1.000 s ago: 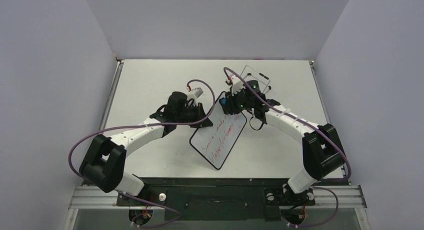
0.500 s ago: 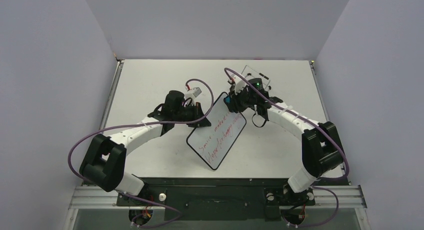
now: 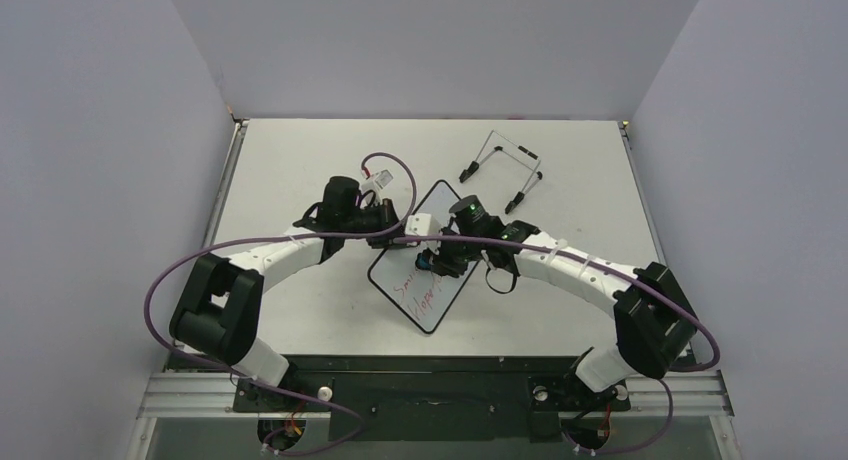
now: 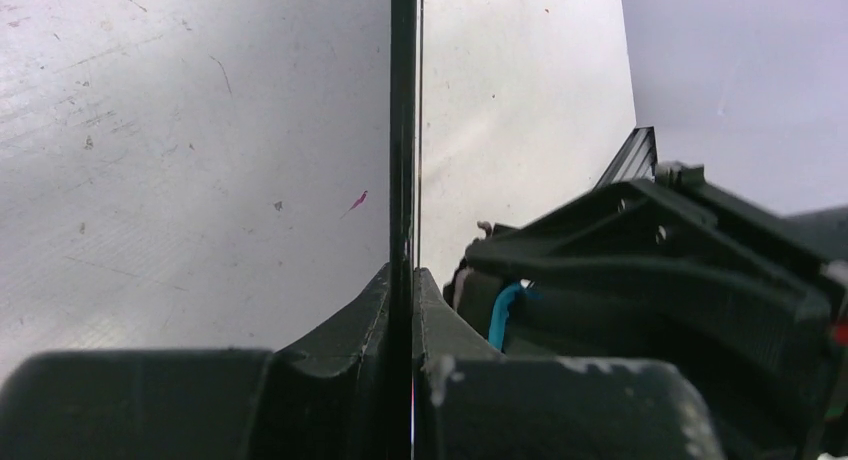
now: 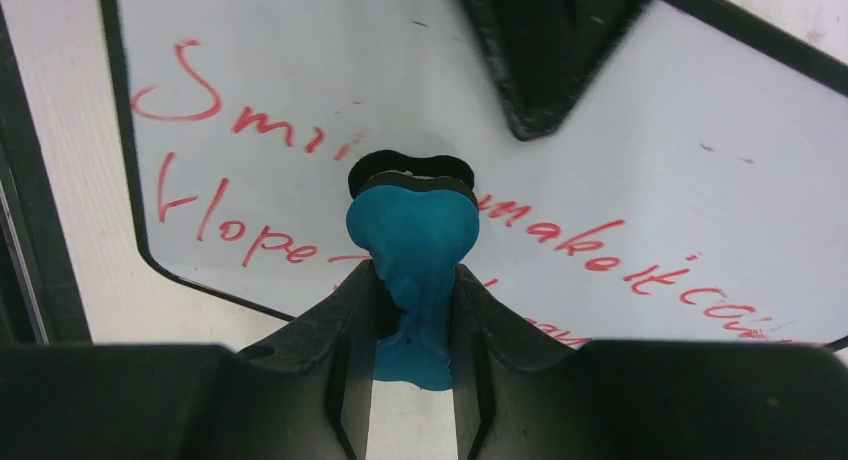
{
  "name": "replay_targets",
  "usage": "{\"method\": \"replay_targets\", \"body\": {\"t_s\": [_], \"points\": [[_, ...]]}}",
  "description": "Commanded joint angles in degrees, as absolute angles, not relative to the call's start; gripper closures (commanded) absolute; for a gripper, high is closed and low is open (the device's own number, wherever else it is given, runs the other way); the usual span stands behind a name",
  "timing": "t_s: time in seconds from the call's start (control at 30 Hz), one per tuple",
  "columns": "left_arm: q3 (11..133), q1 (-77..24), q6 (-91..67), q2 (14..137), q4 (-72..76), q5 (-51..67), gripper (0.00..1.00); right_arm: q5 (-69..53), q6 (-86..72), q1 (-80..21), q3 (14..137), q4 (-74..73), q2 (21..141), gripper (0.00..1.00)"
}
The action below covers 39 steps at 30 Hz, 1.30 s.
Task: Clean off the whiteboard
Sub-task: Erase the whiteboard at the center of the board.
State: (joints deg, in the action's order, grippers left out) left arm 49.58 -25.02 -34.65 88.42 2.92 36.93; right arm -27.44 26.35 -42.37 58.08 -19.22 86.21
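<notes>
Showing a white tabletop (image 3: 290, 160), scuffed, scratched and speckled in the left wrist view. Closing it in with plain pale lilac panels: left wall (image 3: 100, 130), back wall (image 3: 430, 40), right wall (image 3: 760, 130), meeting at the far corners. Running a black plate (image 3: 430, 368) and a metal rail (image 3: 180, 395) along the near edge. Lighting softly and evenly, throwing only faint shadows.

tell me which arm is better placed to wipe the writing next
Right. The right tool grips the blue eraser over the red writing on the whiteboard. The left tool is clamped on the board's edge, apparently steadying it.
</notes>
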Motion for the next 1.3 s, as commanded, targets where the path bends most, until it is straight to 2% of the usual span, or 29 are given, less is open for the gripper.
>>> {"method": "replay_targets", "body": {"t_s": [0.0,0.1,0.3,0.6,0.77,1.03,1.27], "points": [[53.3,-24.44,-36.48,89.24,7.75,40.15,1.0,-22.02,33.56,-47.95,57.82,-21.43,83.22,1.0],[53.49,-24.49,-36.71,89.83,7.82,40.16,1.0,-15.31,32.69,-54.52,59.16,-19.46,84.03,1.0],[52.97,-24.44,-36.85,90.07,8.04,40.73,1.0,-10.41,31.27,-60.43,61.01,-18.89,86.42,1.0],[52.74,-24.43,-36.29,90.18,8.3,42.15,1.0,-6.96,34.78,-58.45,57.25,-21.02,87.61,1.0],[52.47,-24.5,-36.0,90.38,8.32,42.23,1.0,-4.23,32.38,-58.1,58.85,-17.03,86.86,1.0],[52.41,-24.52,-36.57,90.79,9.23,42.11,1.0,-4.6,34.25,-64.85,62.48,-19.3,89.5,1.0],[53.21,-24.37,-35.97,90.8,8.52,42.88,1.0,-5.14,37.66,-65.26,60.36,-25.44,92.18,1.0]]}}
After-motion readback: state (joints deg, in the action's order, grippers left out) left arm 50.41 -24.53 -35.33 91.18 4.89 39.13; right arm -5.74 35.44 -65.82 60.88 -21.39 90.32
